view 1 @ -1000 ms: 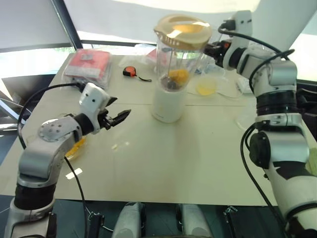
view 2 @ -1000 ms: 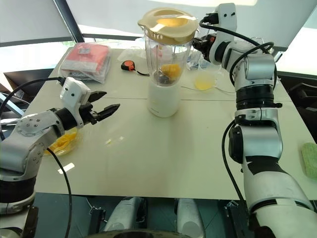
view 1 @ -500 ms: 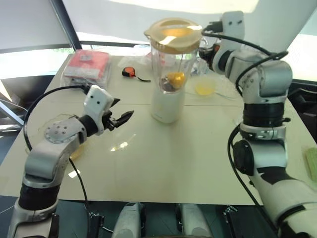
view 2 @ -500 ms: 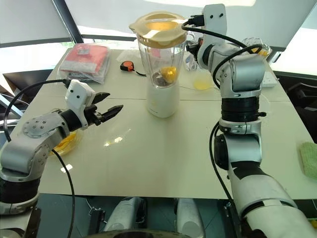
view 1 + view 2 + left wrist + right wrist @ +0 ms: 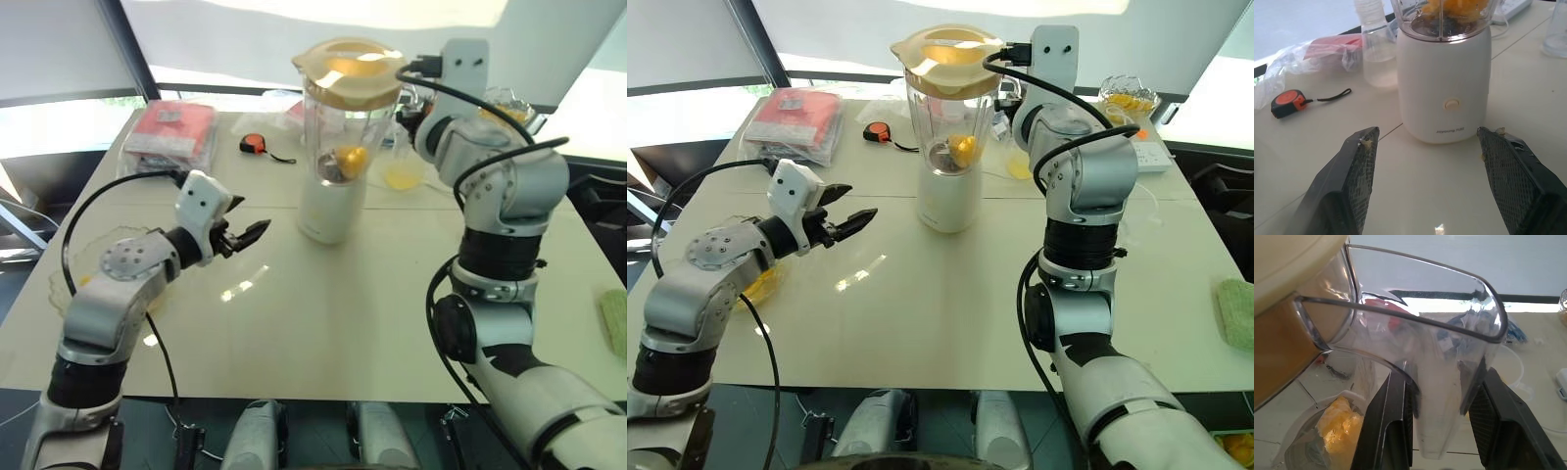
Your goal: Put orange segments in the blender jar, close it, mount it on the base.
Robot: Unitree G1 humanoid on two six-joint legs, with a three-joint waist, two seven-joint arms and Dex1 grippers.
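The blender jar stands upright on the white base at the table's middle back, with a cream lid on top. Orange segments lie at its bottom above the blade. My right gripper is behind the jar on its right side, its fingers shut on the clear side handle. To the left of the base my left gripper hovers over the table, open and empty, pointing at the base.
A shallow glass bowl with orange pieces sits at the left edge under my left forearm. A red packet, a tape measure and a clear bottle lie behind. A bowl of orange pieces and a power strip are at the back right.
My right arm has folded at the elbow and drawn back a little, its gripper staying at the jar's handle. The left gripper stays open in about the same place.
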